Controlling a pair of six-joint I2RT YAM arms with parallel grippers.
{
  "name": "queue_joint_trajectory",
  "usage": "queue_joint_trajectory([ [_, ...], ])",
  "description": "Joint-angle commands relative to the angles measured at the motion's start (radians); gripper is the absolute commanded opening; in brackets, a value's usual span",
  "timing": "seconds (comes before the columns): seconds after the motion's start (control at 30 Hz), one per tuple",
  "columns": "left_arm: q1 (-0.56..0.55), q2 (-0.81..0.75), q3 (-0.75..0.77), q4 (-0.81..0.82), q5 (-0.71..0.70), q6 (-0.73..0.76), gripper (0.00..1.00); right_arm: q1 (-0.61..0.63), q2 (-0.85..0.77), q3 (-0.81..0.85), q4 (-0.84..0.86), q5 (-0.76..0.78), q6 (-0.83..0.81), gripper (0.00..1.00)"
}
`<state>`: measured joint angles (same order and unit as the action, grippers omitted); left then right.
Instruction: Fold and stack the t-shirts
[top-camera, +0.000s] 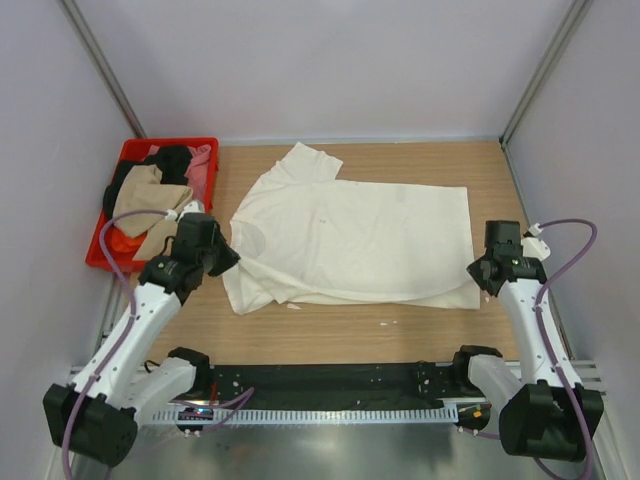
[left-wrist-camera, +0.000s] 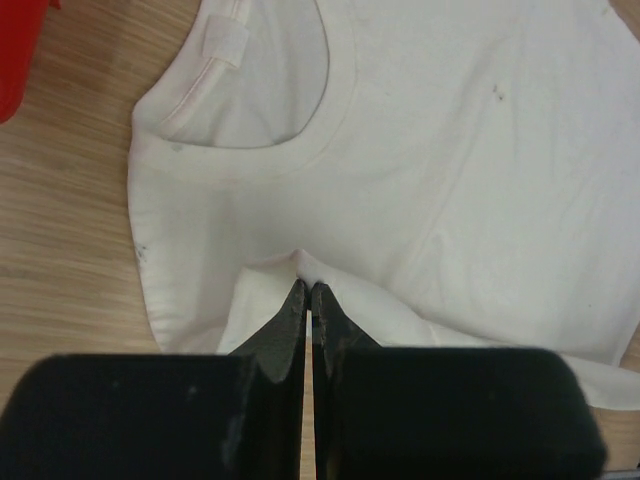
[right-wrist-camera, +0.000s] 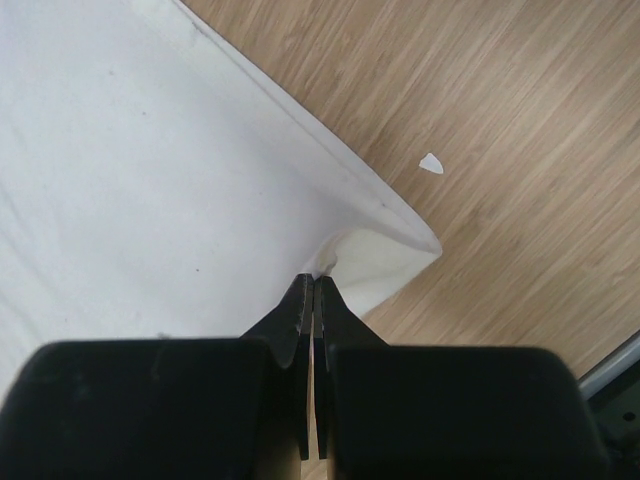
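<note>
A large cream t-shirt (top-camera: 350, 240) lies spread on the wooden table, collar to the left, its near part folded over. My left gripper (top-camera: 226, 258) is shut on a pinch of the shirt's cloth just below the collar (left-wrist-camera: 270, 150), at its fingertips (left-wrist-camera: 308, 290). My right gripper (top-camera: 478, 272) is shut on the cream shirt's hem corner (right-wrist-camera: 385, 255) at the near right, pinched at its tips (right-wrist-camera: 315, 282). Other shirts, tan (top-camera: 140, 200), black (top-camera: 172, 160) and pink (top-camera: 200, 165), lie in the red crate.
The red plastic crate (top-camera: 105, 262) stands at the table's left edge, beside my left arm. A small white scrap (right-wrist-camera: 430, 163) lies on the wood near the shirt's corner. Grey walls enclose the table on three sides.
</note>
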<state>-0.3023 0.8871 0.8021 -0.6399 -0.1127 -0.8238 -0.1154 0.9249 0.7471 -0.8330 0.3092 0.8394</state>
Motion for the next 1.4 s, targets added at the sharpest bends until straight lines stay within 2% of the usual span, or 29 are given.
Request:
queue_joint_trajectory([
  [0.0, 0.003, 0.114, 0.106, 0.028, -0.027, 0.069, 0.0, -0.006, 0.043, -0.002, 0.112, 0.028, -0.016, 0.01],
  [0.2, 0.003, 0.263, 0.258, 0.029, -0.085, 0.149, 0.0, -0.006, 0.143, 0.012, 0.163, 0.019, -0.046, 0.01],
  [0.43, 0.003, 0.43, 0.37, 0.034, -0.094, 0.199, 0.0, -0.007, 0.173, 0.026, 0.224, 0.047, -0.111, 0.01],
  [0.97, 0.006, 0.739, 0.56, 0.112, -0.131, 0.252, 0.0, -0.015, 0.324, 0.026, 0.302, 0.073, -0.152, 0.01],
  [1.37, 0.008, 0.934, 0.727, -0.006, -0.217, 0.27, 0.0, -0.032, 0.388, 0.04, 0.341, 0.082, -0.158, 0.01],
])
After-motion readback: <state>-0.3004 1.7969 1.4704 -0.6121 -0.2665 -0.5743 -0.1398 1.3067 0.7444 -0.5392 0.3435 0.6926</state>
